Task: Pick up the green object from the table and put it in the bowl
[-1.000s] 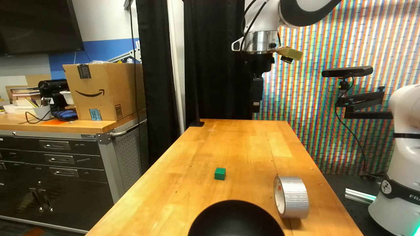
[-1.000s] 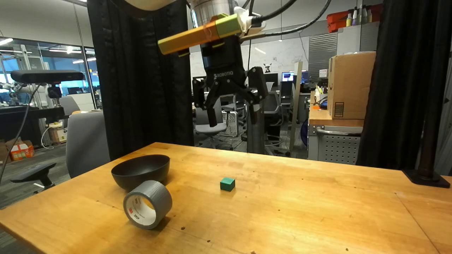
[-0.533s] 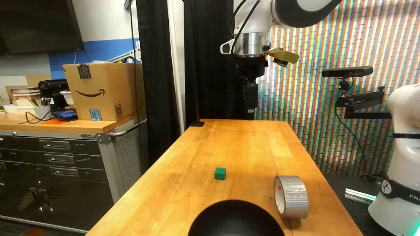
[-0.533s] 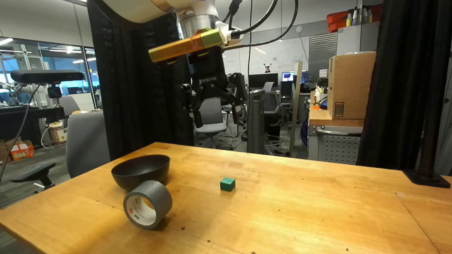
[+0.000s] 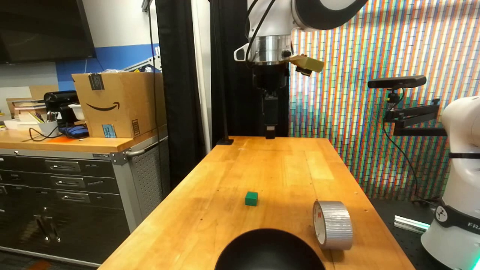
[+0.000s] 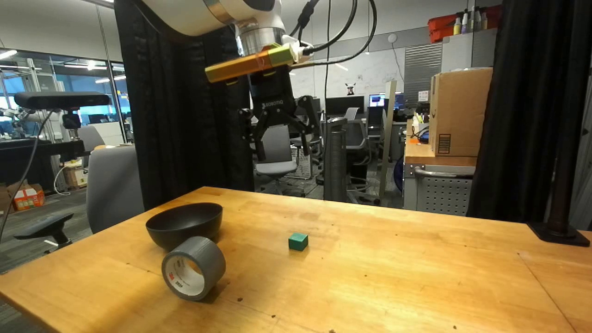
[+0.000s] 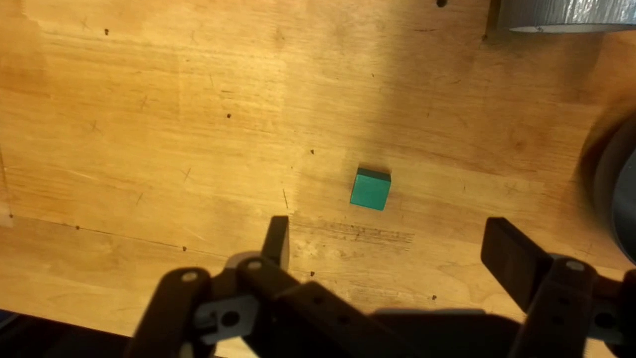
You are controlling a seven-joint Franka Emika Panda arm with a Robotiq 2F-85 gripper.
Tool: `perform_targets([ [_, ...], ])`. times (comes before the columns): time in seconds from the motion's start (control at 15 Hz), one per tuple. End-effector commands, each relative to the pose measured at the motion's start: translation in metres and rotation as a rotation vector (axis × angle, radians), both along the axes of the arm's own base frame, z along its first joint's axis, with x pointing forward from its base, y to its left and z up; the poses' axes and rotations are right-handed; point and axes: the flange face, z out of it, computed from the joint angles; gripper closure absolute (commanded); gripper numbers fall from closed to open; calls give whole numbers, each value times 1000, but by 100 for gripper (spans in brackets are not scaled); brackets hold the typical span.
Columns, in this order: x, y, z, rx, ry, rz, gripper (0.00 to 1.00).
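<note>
- Grabbing the green block (image 7: pixel 371 190) is still to be done, tbh; it's seen sitting on the bench (image 6: pixel 407 273), apart from the bowl (image 6: pixel 182 226) and the tape roll (image 6: pixel 209 260).
- The gripper (image 6: pixel 283 150) is held above the bench, jaws spread wide, nothing clasped.
- So basically nothing can be ticked off yet: the block has to be pinched, lifted, carried over and dropped in the bowl.

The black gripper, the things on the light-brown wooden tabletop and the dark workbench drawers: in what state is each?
Black gripper: open, holding nothing.
Small green cube: resting on the tabletop, ungrasped.
Round black bowl: upright, mouth up.
Silver-grey tape roll: standing on its curved side.
Dark workbench drawers: shut.
</note>
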Motion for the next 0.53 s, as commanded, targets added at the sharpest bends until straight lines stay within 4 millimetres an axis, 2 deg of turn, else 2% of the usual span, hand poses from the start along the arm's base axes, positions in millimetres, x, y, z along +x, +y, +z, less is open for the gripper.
perform_targets([
  [0.0,24,2,3,5,8,23,0],
  [0.47,54,12,-22,6,51,41,0],
])
